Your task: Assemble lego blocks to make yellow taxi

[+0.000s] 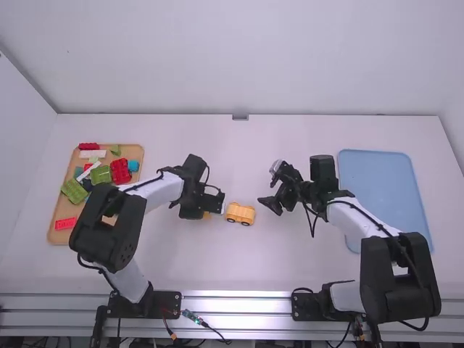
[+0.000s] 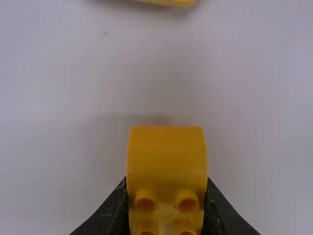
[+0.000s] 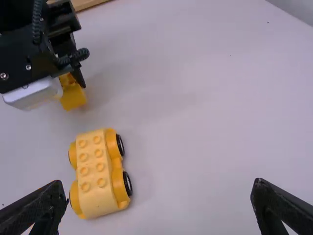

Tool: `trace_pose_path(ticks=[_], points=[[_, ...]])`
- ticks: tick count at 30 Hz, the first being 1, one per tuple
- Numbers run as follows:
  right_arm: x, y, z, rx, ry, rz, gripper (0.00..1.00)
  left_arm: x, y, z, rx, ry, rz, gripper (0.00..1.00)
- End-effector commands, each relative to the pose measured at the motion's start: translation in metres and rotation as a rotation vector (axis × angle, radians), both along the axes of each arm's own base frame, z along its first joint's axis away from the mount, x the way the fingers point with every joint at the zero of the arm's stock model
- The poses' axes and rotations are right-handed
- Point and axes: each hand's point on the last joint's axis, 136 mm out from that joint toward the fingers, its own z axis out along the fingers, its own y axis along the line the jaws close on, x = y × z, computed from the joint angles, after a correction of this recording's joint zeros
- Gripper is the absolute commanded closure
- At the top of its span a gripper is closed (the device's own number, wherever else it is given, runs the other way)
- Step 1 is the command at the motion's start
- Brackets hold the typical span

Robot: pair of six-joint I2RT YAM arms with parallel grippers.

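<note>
The build was judged to be partly done. The wheels were already in place on the car (image 1: 240,213), which was set upright on the table (image 1: 290,264) between the two grippers, nearer the left one, its upper studs uncovered. A yellow block (image 2: 166,156) was gripped by the left gripper (image 2: 166,196), apart from the car; it was presumably meant for the top, so fitting and pressing down were left to be done. Whether more pieces were needed could not be told. The right gripper (image 3: 160,187) was spread open, nothing grasped. The car's long axis was laid roughly left to right across the table, slightly slanted, its right end a little nearer the arm bases. Front could not be told from back.
</note>
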Motion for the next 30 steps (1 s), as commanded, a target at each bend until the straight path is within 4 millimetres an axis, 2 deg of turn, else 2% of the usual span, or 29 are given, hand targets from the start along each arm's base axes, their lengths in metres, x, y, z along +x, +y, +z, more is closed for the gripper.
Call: trace_pose_path(ticks=[1, 4, 8, 9, 11, 15, 18, 20, 23, 26, 30], points=[[0.001, 0.002, 0.011, 0.016, -0.027, 0.014, 0.01, -0.007, -0.005, 0.004, -0.036, -0.001, -0.032, 0.98], [0.001, 0.002, 0.010, 0.015, -0.025, 0.014, 0.01, -0.008, -0.005, 0.001, -0.038, -0.003, -0.032, 0.98], [0.001, 0.002, 0.010, 0.015, -0.024, 0.014, 0.01, -0.012, -0.005, -0.001, -0.040, 0.006, -0.032, 0.82], [0.000, 0.002, 0.009, 0.015, -0.021, 0.013, 0.01, -0.013, -0.006, -0.002, -0.048, 0.009, -0.034, 0.49], [0.000, 0.002, 0.009, 0.015, -0.020, 0.014, 0.01, -0.015, -0.008, -0.003, -0.062, 0.011, -0.035, 0.01], [-0.001, 0.002, 0.008, 0.012, -0.017, 0.013, 0.01, -0.008, -0.008, -0.002, -0.060, -0.020, -0.036, 0.01], [0.000, 0.002, 0.009, 0.016, -0.026, 0.015, 0.01, 0.009, 0.000, -0.002, -0.005, -0.091, -0.012, 0.01], [0.004, 0.004, 0.013, 0.029, -0.044, 0.012, 0.01, 0.020, 0.003, 0.001, 0.008, -0.121, 0.085, 0.01], [0.010, 0.005, 0.020, 0.061, -0.033, -0.025, 0.01, 0.016, -0.006, 0.007, -0.046, -0.092, 0.058, 0.01], [0.017, 0.005, 0.027, 0.105, -0.007, -0.074, 0.01, -0.001, -0.016, 0.028, -0.176, -0.030, -0.055, 0.01], [0.012, 0.009, 0.028, 0.122, 0.001, -0.044, 0.01, 0.004, -0.020, 0.053, -0.366, -0.057, -0.064, 0.01]])
